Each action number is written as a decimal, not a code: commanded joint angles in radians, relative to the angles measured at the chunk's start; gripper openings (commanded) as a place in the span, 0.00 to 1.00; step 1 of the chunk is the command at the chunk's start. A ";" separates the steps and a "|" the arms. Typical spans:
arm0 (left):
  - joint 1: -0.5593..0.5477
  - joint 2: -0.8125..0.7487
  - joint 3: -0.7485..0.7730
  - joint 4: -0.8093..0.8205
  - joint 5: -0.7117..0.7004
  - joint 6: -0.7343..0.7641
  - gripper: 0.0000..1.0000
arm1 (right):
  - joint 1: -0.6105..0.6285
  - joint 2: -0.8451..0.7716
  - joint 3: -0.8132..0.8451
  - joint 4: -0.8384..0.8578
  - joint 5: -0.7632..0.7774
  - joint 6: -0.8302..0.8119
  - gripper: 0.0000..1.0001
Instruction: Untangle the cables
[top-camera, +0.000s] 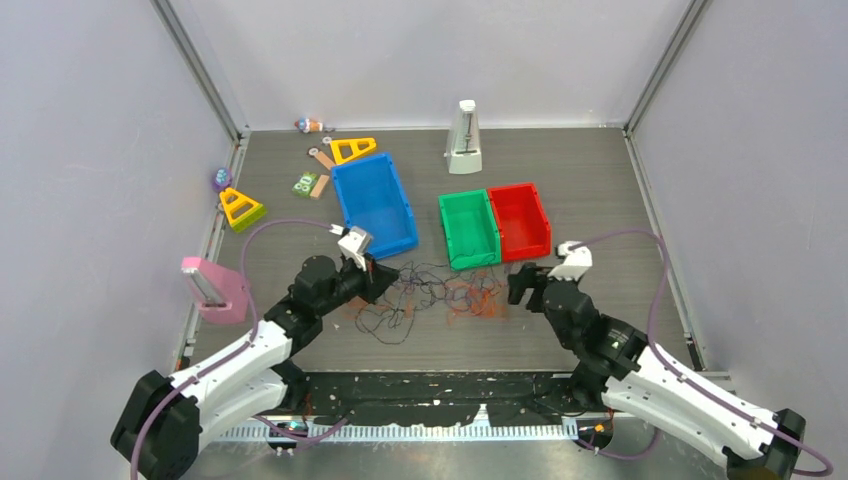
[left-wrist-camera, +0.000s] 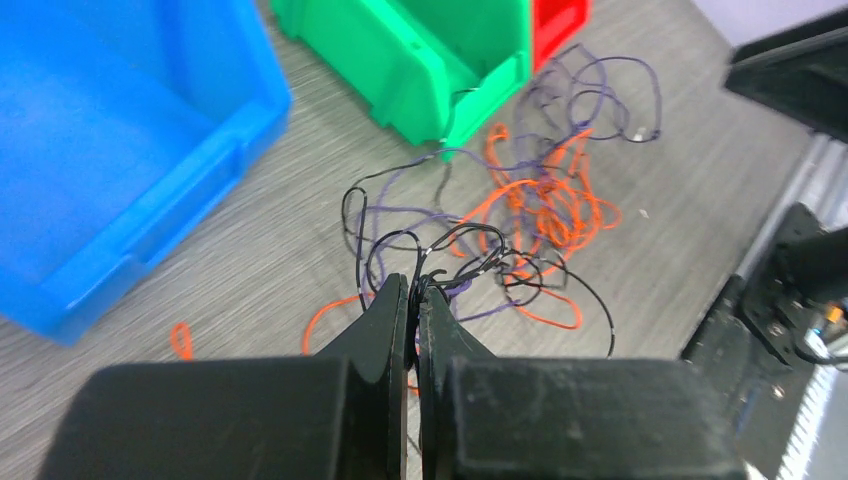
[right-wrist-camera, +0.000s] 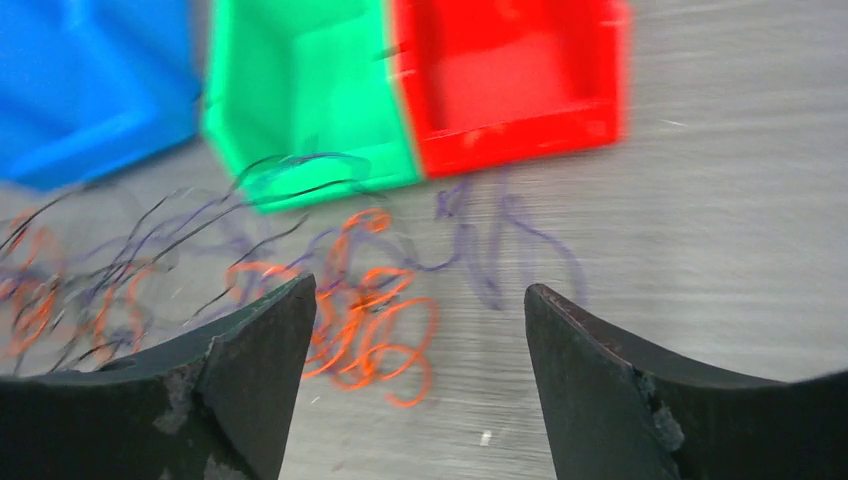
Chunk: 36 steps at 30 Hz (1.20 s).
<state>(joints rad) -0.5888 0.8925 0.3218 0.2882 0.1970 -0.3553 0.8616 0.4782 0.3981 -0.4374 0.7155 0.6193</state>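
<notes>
The cables (top-camera: 440, 295) lie as a tangle of thin orange, purple and black strands on the table in front of the bins. My left gripper (top-camera: 385, 280) is at the tangle's left edge. In the left wrist view the left gripper (left-wrist-camera: 417, 285) is shut on black strands of the cables (left-wrist-camera: 540, 210), which loop out from its tips. My right gripper (top-camera: 520, 285) hovers at the tangle's right edge. The right wrist view shows the right gripper (right-wrist-camera: 420, 290) open, nothing between its fingers, with orange loops of the cables (right-wrist-camera: 370, 330) below and to the left.
A blue bin (top-camera: 375, 205), a green bin (top-camera: 468, 228) and a red bin (top-camera: 520, 220) stand just behind the tangle. A pink object (top-camera: 212, 288) sits at the left edge. Yellow triangles (top-camera: 240, 208) and a white metronome-like object (top-camera: 463, 140) are farther back.
</notes>
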 joint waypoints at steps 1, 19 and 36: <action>0.001 -0.011 0.015 0.135 0.186 0.022 0.00 | 0.002 0.084 0.043 0.358 -0.428 -0.300 0.83; 0.001 -0.046 -0.025 0.236 0.275 0.006 0.00 | 0.050 0.670 0.252 0.680 -0.941 -0.421 0.76; 0.003 -0.209 -0.057 0.041 -0.156 0.014 0.00 | 0.049 0.546 0.097 0.560 -0.247 -0.199 0.05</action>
<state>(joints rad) -0.5888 0.7315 0.2588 0.4122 0.2932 -0.3550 0.9127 1.1671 0.5682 0.2081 0.0948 0.3206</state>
